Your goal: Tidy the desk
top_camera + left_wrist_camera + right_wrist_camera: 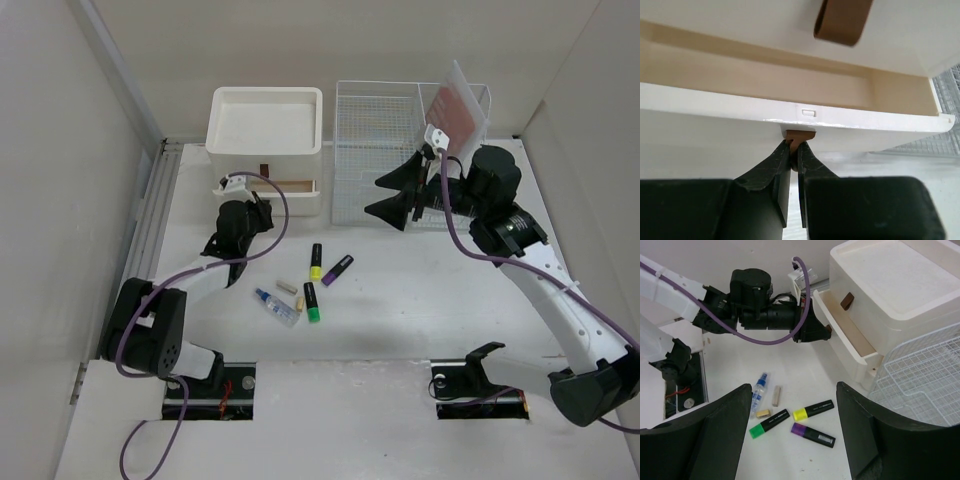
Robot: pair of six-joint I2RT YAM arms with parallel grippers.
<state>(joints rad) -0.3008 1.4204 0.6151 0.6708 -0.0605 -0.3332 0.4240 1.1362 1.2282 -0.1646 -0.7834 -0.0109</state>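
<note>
The desk (pixel 420 310) is the big white top under everything. The clutter sits mid-desk, between the arms: green marker (pixel 312 302), yellow marker (pixel 316 262), purple marker (pixel 337 270) and a bottle (pixel 275 306). Behind them, at the far left, is the box (pixel 266 125), with the rack (pixel 375 150) right beside it.

My left claw (pixel 795 150) is pressed together on the brown tab (pixel 800 135) of the lower drawer (pixel 790 110), pinching it right at the fingertips. The drawer is part way out. It lies straight ahead of that claw, with its long front running crossways to the fingers, so I reckon the pull has to come straight back toward the left base, or it'll jam or drag the box along.

My right claw (pixel 393 196) is spread wide and holding nothing. It hovers up by the rack, looking down on the markers. The left arm is clearly the one on the drawer; the right looks free to fetch markers once there's room to drop them in.
</note>
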